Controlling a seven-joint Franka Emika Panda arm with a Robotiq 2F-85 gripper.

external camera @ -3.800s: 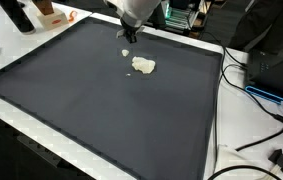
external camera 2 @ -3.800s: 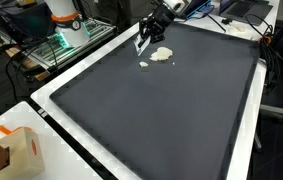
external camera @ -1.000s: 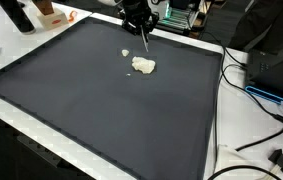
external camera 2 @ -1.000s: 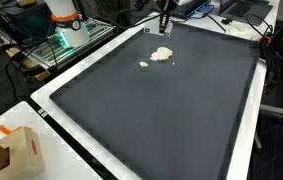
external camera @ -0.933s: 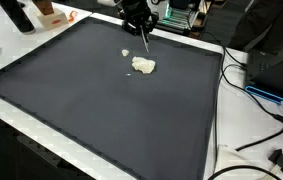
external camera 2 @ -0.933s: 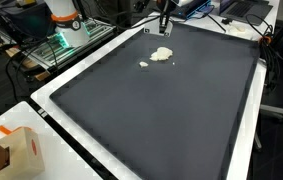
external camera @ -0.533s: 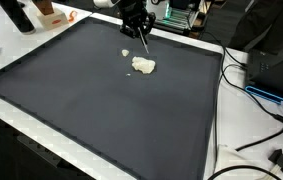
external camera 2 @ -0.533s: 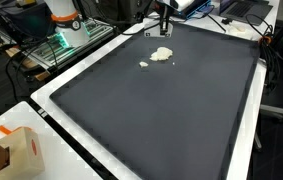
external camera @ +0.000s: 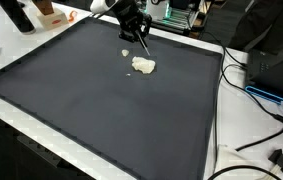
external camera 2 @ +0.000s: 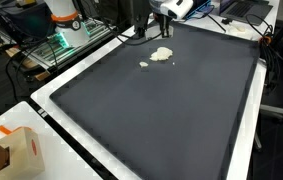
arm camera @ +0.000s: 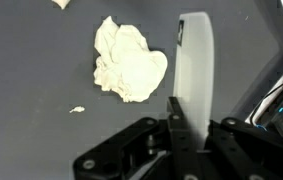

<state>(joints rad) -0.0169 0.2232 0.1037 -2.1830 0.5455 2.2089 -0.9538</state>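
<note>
**Item 1. Tool** (arm camera: 193, 128), also seen in an exterior view (external camera: 135, 30). Its fingers are pressed together on the lower end of a white blade. It hangs above the far part of the black mat, close to the back edge.

**Item 2. White blade** (arm camera: 195, 65). Flat, broad and rounded at the corners, much like a dough scraper. In the wrist view it stands just beside the pale lump with a strip of mat between them. Whether its tip touches the mat cannot be told. Judged light, thin and smooth, so it is liable to pivot or slide in a pinch grip. A hold low on the blade, as here, seems the firmest.

**Item 3. Pale lump** (arm camera: 129, 60), shown in both exterior views (external camera: 143, 66) (external camera 2: 162, 55). Cream-coloured, irregular and folded, it lies on the far half of the mat. Judged soft, light and doughy, it would likely squash or tear if squeezed. It is better taken from under an edge than from the top.

**Item 4. Crumbs** (arm camera: 76, 109) (external camera: 126, 53). Small bits of the same colour lying near the lump.

**Item 5. Black mat** (external camera: 101, 110). Matte, and covers most of the white worktop (external camera: 222, 100).

**Item 6. Surroundings.** Cardboard box (external camera 2: 16, 150) at a near corner; cables (external camera: 261, 100) off the mat.
</note>
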